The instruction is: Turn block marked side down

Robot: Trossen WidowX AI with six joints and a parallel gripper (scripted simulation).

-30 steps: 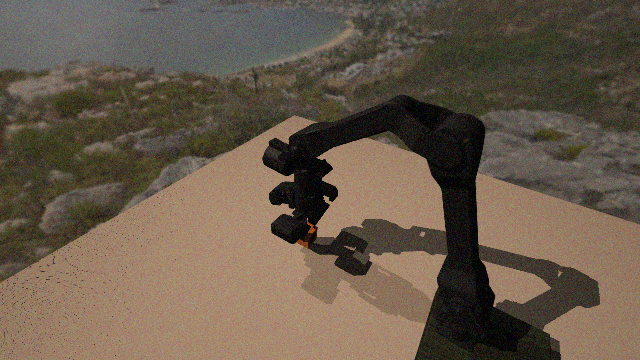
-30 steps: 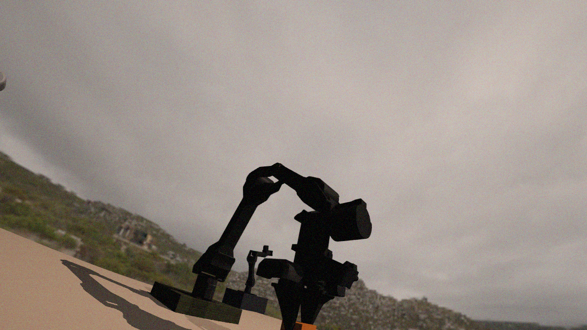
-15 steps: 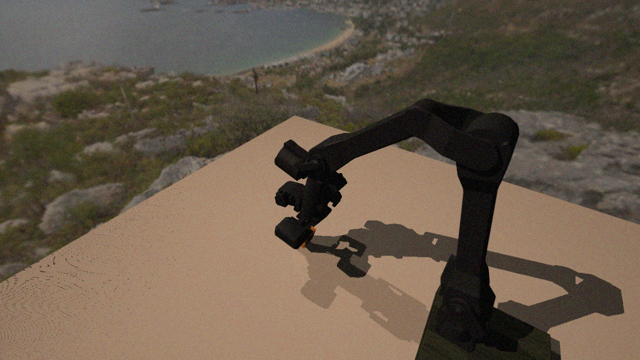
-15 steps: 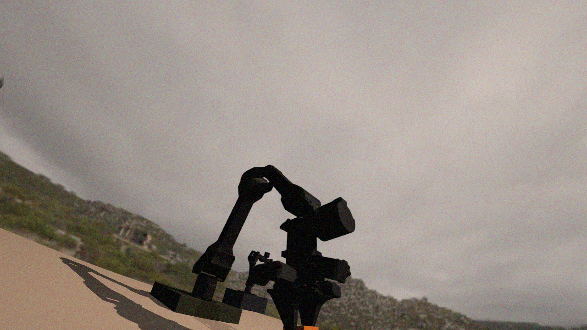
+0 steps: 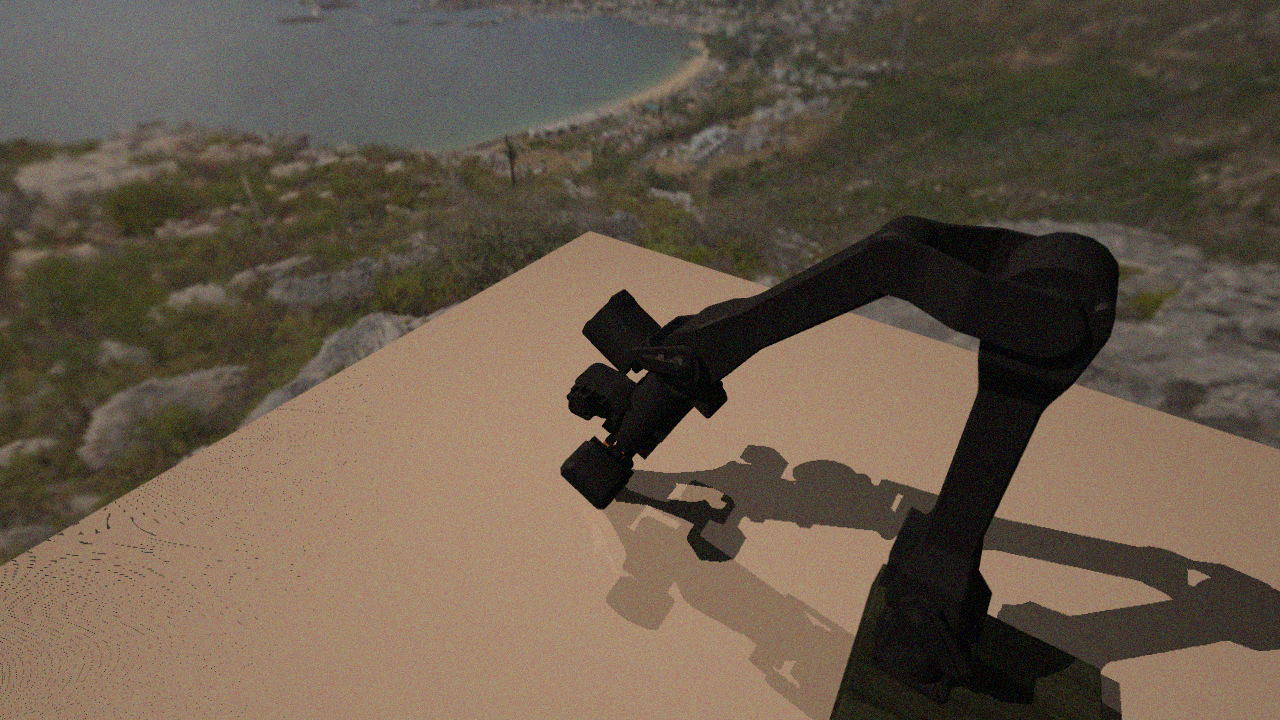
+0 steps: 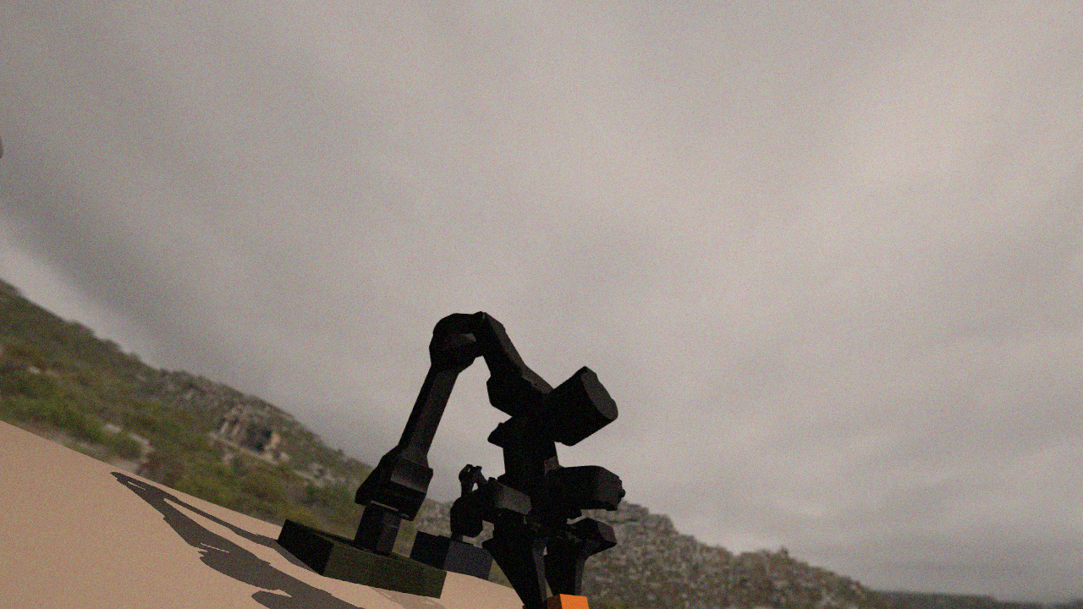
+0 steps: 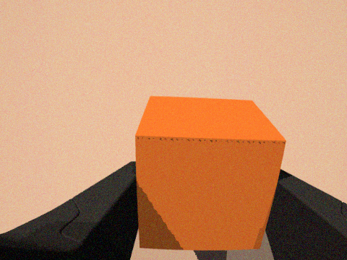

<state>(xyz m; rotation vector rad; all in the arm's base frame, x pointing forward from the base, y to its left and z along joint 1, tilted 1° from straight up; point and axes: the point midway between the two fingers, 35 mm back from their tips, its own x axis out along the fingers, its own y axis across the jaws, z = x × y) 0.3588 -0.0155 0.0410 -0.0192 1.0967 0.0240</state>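
The orange block is between my gripper's two black fingers. My gripper is shut on it. In the wrist view two faces of the block show plain orange, with a row of tiny dark specks along the edge between them; no marked side can be made out. In the top view my gripper leans, and its parts hide nearly all of the block. The exterior view cuts the block off at its lower edge. Whether the block touches the table cannot be told.
My arm's dark base stands on the table. Another dark, box-like base stands behind it in the exterior view. The table's far corner shows beyond the arm in the top view. Arm shadows cross the table.
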